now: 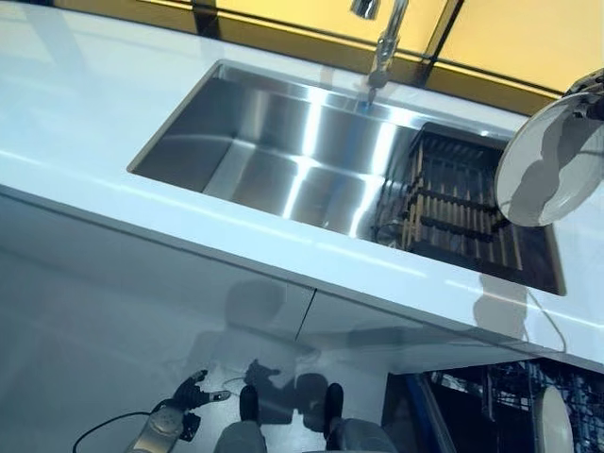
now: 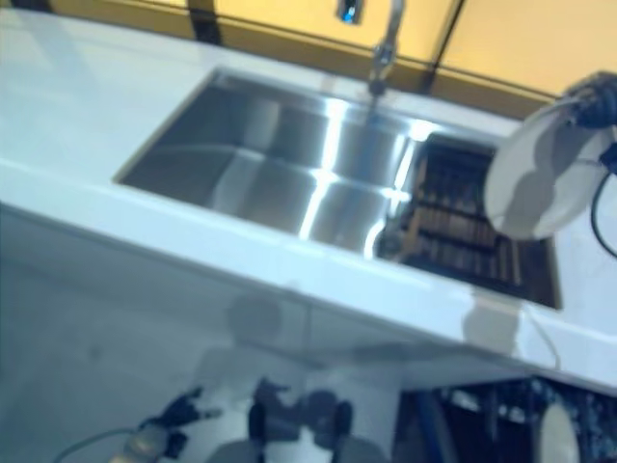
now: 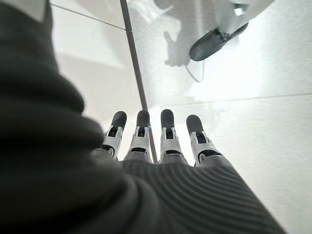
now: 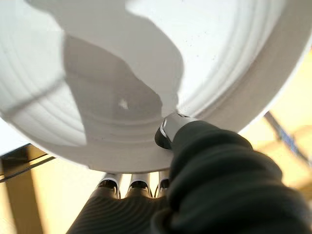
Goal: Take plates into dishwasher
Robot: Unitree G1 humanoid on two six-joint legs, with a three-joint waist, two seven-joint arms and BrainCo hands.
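Observation:
A white plate [image 1: 547, 165] hangs tilted in the air above the right end of the sink, over the dark dish rack [image 1: 462, 208]. My right hand [image 1: 590, 94] is shut on its rim at the upper right; in the right wrist view the thumb [image 4: 170, 131] presses the plate [image 4: 122, 68] from the front and the fingers sit behind the rim. Down at the lower right the open dishwasher [image 1: 491, 401] shows its dark rack, with another white plate [image 1: 552, 420] standing in it. My left hand [image 1: 179, 411] hangs low by the floor, fingers [image 3: 165, 131] straight, holding nothing.
A steel sink [image 1: 283, 151] is set in the white counter [image 1: 85, 113], with a tap [image 1: 382, 42] at its far edge. White cabinet fronts [image 1: 142, 283] run below the counter.

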